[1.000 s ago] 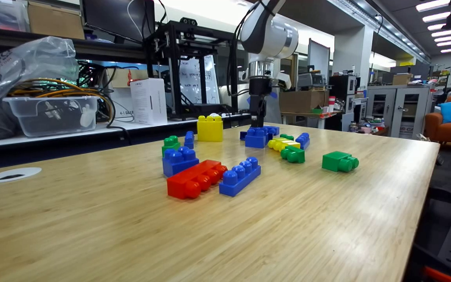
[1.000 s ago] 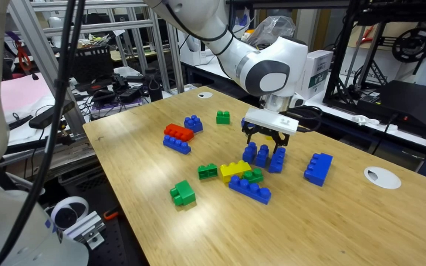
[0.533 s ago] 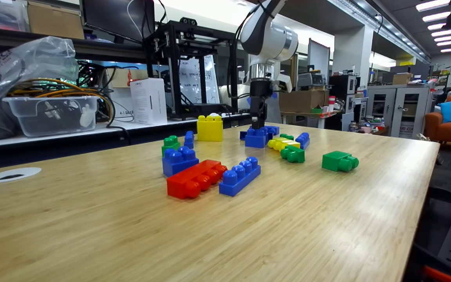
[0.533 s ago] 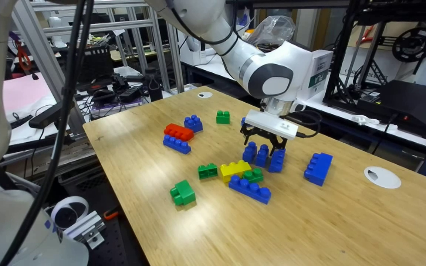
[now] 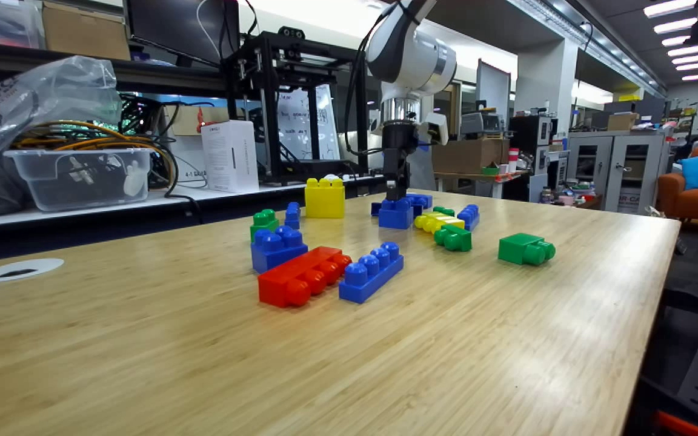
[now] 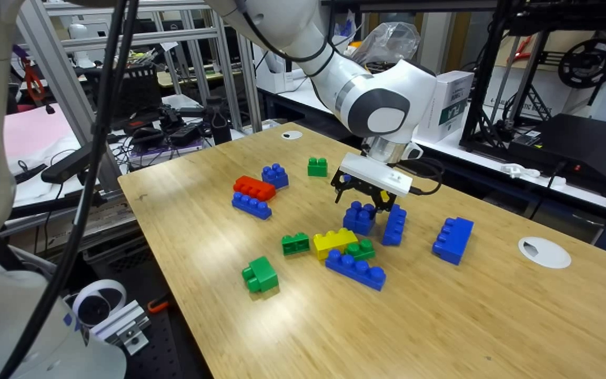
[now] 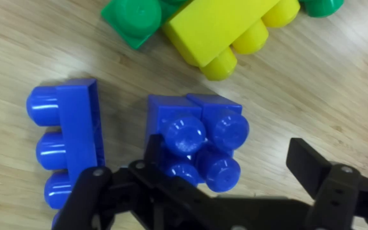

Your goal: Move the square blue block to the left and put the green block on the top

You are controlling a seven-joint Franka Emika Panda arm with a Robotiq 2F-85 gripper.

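Between the jaws of the gripper (image 7: 226, 153), spread wide, empty, what seems the square blue block (image 7: 172, 108) has just slid against a matching blue brick (image 7: 220, 103); the sideways move looks begun, nothing green on top yet.

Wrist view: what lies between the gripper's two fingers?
In the wrist view, two blue bricks show there, overlapped by the image-left finger (contact unclear); bare tabletop separates them from the image-right finger.
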